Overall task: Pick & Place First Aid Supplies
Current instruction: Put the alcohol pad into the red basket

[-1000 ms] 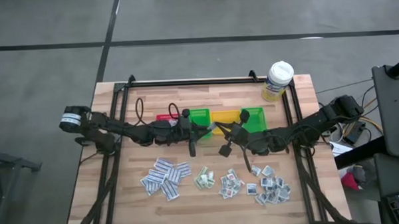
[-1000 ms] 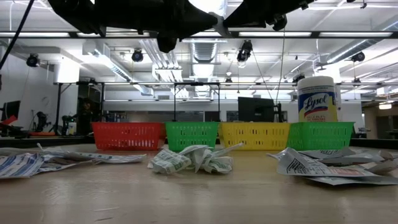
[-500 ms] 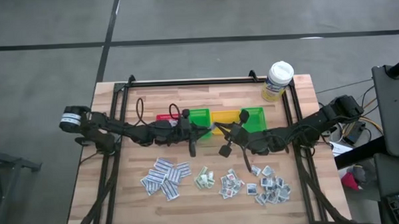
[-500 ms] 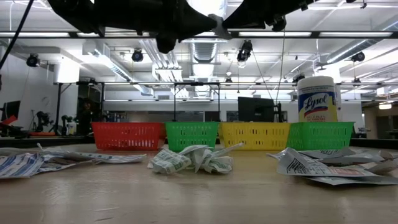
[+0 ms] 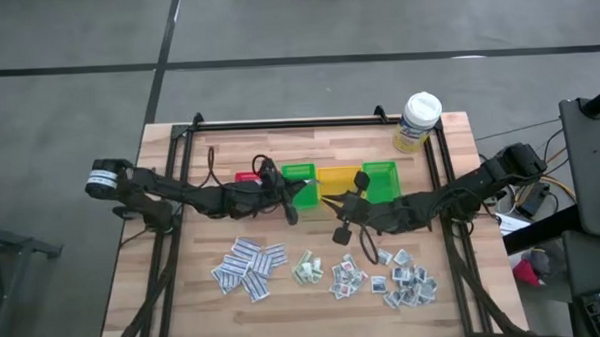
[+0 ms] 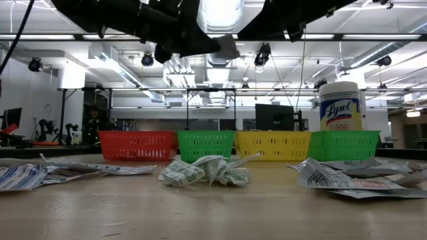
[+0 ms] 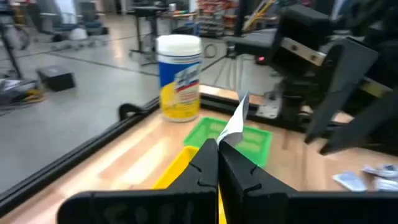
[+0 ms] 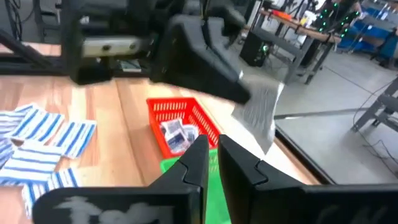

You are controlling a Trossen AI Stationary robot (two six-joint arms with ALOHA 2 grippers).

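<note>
A small white packet (image 7: pixel 235 118) of the first aid supplies sticks out of my left gripper (image 7: pixel 217 144), which is shut on it. It is held high over the row of bins: red (image 5: pixel 248 177), green (image 5: pixel 300 174), yellow (image 5: pixel 338 177) and green (image 5: pixel 380 176). My right gripper (image 8: pixel 213 142) faces it from the right. Its fingers stand slightly open with nothing between them, a short way from the packet (image 8: pixel 261 115). Several piles of packets (image 5: pixel 248 265) (image 5: pixel 409 280) lie flat on the table near the front. My left gripper pinches one end of the packet (image 7: pixel 225 135) between its two fingertips. The fingers come level from the table's left. The rest of the packet sticks out beyond them toward the right, lifted clear above the bins.
A white-capped bottle with a yellow label (image 5: pixel 418 119) stands at the far right corner. The red bin holds a few packets (image 8: pixel 177 134). A black frame rail (image 5: pixel 278 122) runs along the table's far edge and sides.
The packet was bridged between both grippers; now only my left gripper has it and my right gripper has come off it. My left gripper has turned at the wrist and swung the packet a little toward the table's left, so a gap shows between the two grippers.
</note>
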